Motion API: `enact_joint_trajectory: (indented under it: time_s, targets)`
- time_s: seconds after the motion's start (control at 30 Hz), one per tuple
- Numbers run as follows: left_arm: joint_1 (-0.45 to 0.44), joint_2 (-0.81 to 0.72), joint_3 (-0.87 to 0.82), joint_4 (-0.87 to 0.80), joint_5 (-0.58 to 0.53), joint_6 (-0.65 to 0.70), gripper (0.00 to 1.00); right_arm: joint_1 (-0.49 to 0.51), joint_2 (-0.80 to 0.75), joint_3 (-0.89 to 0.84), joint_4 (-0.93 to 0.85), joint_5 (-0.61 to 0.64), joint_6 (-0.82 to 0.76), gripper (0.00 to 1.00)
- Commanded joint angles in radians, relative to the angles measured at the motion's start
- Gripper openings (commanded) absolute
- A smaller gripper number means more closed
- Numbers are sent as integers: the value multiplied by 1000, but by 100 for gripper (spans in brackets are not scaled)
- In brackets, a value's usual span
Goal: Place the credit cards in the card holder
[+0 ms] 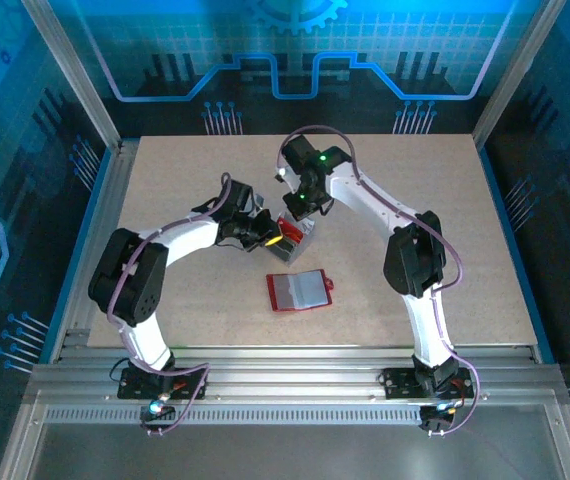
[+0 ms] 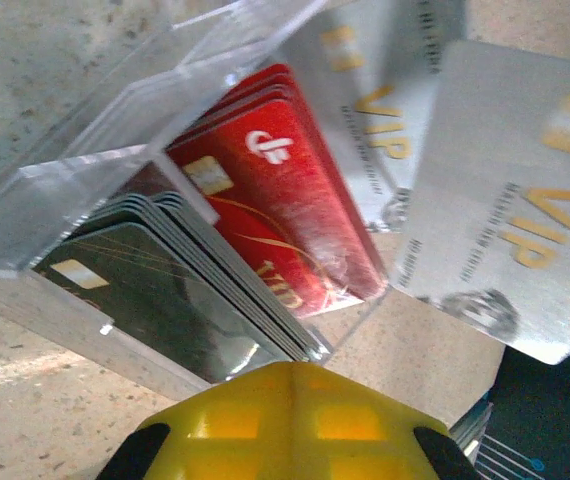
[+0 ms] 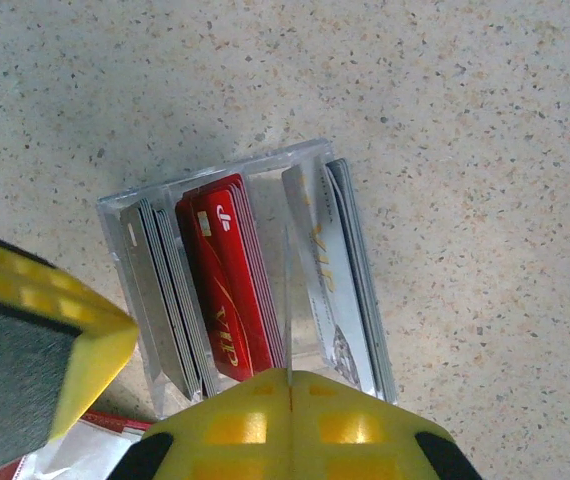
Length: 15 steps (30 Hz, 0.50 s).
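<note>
A clear plastic box [image 3: 125, 215] holds the credit cards upright in three stacks: dark grey cards [image 2: 155, 290], red cards [image 3: 220, 280] and silver VIP cards [image 3: 350, 290]. My right gripper [image 3: 290, 378] is shut on one silver card [image 2: 510, 200]. In the right wrist view this card is edge-on [image 3: 287, 290] over the gap between the red and silver stacks. My left gripper [image 2: 300, 372] is shut, with its tip at the box's near corner beside the dark cards. The card holder [image 1: 300, 290], a red wallet, lies open with its clear sleeves up, just in front of the box.
The box [image 1: 293, 238] stands mid-table on the speckled tabletop [image 1: 435, 200], with both arms meeting over it. The left gripper's yellow finger [image 3: 35, 330] sits close to the box's left side. A corner of the card holder [image 3: 115, 422] lies just below the box.
</note>
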State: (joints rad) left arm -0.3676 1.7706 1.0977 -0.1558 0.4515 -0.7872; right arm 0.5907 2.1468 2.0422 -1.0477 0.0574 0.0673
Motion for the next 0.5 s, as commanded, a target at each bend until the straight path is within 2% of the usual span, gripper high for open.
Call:
enact_joint_trajectory:
  time_s: [0.0,0.23,0.47]
  targets:
    - [11,-71,34,-42,38,40,0,-23,-18,38,-37,-45,34,0]
    - [-14,-151,-30,-116,10,103,0,-14,-29,63,-91,67,162,0]
    - [-129,-237,-112,-194,-62,150,0,47,-133,-58,-77,174,236,0]
